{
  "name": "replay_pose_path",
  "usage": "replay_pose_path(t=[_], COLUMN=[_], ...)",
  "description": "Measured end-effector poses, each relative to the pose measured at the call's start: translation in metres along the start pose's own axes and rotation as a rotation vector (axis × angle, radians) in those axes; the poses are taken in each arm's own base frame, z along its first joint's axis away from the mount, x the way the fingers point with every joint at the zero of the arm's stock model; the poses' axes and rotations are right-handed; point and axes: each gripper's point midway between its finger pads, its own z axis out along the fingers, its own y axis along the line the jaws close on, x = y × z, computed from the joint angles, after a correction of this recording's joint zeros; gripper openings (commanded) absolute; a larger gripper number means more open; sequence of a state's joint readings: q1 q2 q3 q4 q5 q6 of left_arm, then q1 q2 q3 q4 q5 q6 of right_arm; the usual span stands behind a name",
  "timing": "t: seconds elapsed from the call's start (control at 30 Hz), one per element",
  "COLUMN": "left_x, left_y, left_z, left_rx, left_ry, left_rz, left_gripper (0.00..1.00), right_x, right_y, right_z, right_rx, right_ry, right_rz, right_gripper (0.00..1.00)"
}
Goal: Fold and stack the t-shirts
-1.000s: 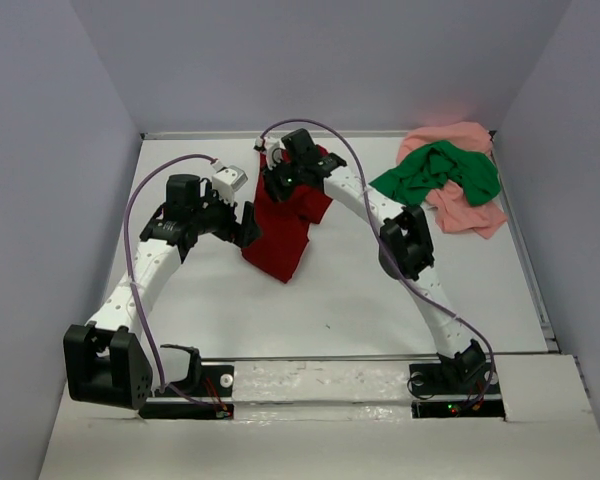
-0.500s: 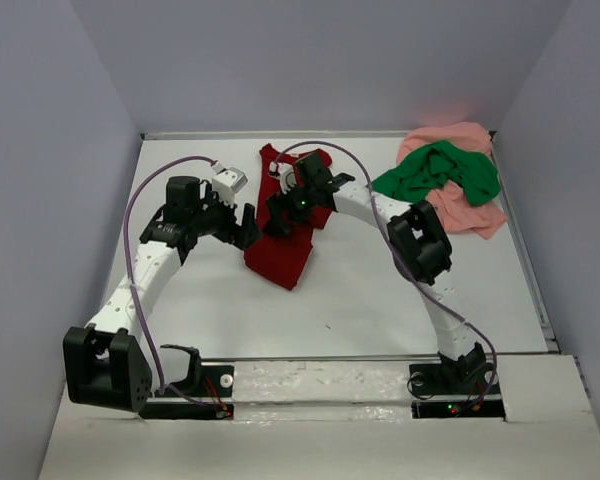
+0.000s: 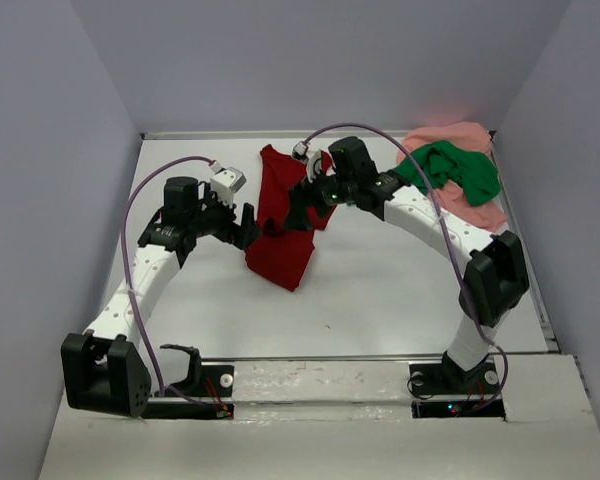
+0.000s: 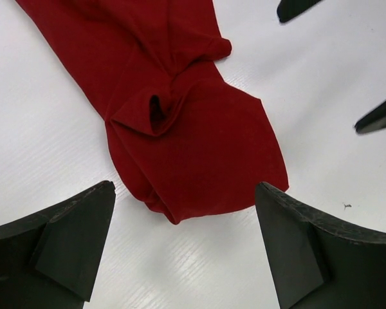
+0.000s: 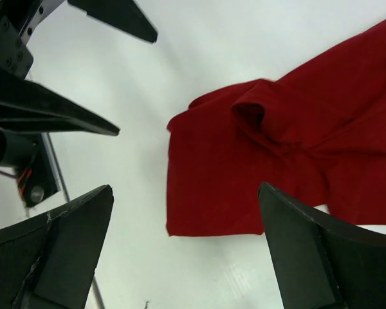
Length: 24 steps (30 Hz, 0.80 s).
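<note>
Dark red t-shirt (image 3: 283, 240): lies rumpled in a long strip on the white table (image 3: 380, 300), just toward 11 o'clock from the middle. It runs from 12 o'clock down toward 6, with its broader end nearer the arms. A puckered fold sits partway along it (image 4: 156, 111).
Green t-shirt (image 3: 450, 168): bunched up in the far corner at 2 o'clock, well apart from the red one.
Pink t-shirt (image 3: 472, 210): in the same corner, under the green one and showing at its 12 and 5 o'clock edges.
Left gripper (image 3: 247, 226): jaws spread wide and holding nothing. It sits at the red shirt's 9 o'clock edge, and its own camera shows the shirt's broad end on the table between the two fingers (image 4: 71, 232).
Right gripper (image 3: 298, 208): jaws also wide and empty. It hangs over the shirt's 3 o'clock side, and its wrist view shows the red cloth (image 5: 257, 167) spread on the table beneath.
Contact: I cannot tell whether either gripper touches the cloth.
</note>
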<state>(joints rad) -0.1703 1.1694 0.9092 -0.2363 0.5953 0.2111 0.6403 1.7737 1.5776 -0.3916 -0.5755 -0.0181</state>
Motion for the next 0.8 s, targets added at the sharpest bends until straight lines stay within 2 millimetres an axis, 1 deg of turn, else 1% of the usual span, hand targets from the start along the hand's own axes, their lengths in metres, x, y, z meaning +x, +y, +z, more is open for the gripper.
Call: replay_pose_path(t=[0.07, 0.17, 0.2, 0.23, 0.3, 0.33, 0.43, 0.5, 0.57, 0.6, 0.7, 0.8], left_x=[0.0, 0.001, 0.005, 0.01, 0.027, 0.04, 0.076, 0.099, 0.114, 0.12, 0.127, 0.129], left_y=[0.0, 0.002, 0.008, 0.014, 0.027, 0.035, 0.05, 0.057, 0.06, 0.06, 0.059, 0.057], left_z=[0.0, 0.002, 0.006, 0.011, 0.021, 0.028, 0.042, 0.049, 0.053, 0.055, 0.059, 0.061], left_rx=[0.0, -0.006, -0.028, -0.049, -0.088, -0.106, -0.136, -0.145, -0.145, -0.142, -0.126, -0.104], left_ry=[0.0, 0.003, 0.018, 0.038, 0.099, 0.144, 0.271, 0.352, 0.41, 0.432, 0.465, 0.476], left_rz=[0.0, -0.009, -0.023, -0.038, -0.079, -0.106, -0.179, -0.221, -0.252, -0.262, -0.281, -0.287], left_gripper=[0.99, 0.99, 0.98, 0.98, 0.98, 0.97, 0.96, 0.96, 0.96, 0.96, 0.95, 0.95], right_x=[0.011, 0.047, 0.066, 0.076, 0.1, 0.116, 0.142, 0.15, 0.146, 0.14, 0.134, 0.139], right_y=[0.008, 0.017, 0.02, 0.02, 0.019, 0.02, 0.016, 0.016, 0.017, 0.017, 0.017, 0.016], right_z=[0.002, 0.019, 0.028, 0.033, 0.046, 0.053, 0.06, 0.059, 0.057, 0.057, 0.057, 0.054], right_rx=[-0.026, -0.07, -0.086, -0.093, -0.109, -0.118, -0.116, -0.111, -0.11, -0.11, -0.11, -0.092], right_ry=[0.022, 0.109, 0.162, 0.19, 0.258, 0.305, 0.383, 0.418, 0.424, 0.417, 0.405, 0.43], right_rz=[0.026, 0.087, 0.121, 0.138, 0.185, 0.215, 0.27, 0.292, 0.297, 0.292, 0.276, 0.28], right_gripper=[1.0, 1.0, 1.0, 1.0, 1.0, 1.0, 1.0, 1.0, 1.0, 1.0, 1.0, 1.0])
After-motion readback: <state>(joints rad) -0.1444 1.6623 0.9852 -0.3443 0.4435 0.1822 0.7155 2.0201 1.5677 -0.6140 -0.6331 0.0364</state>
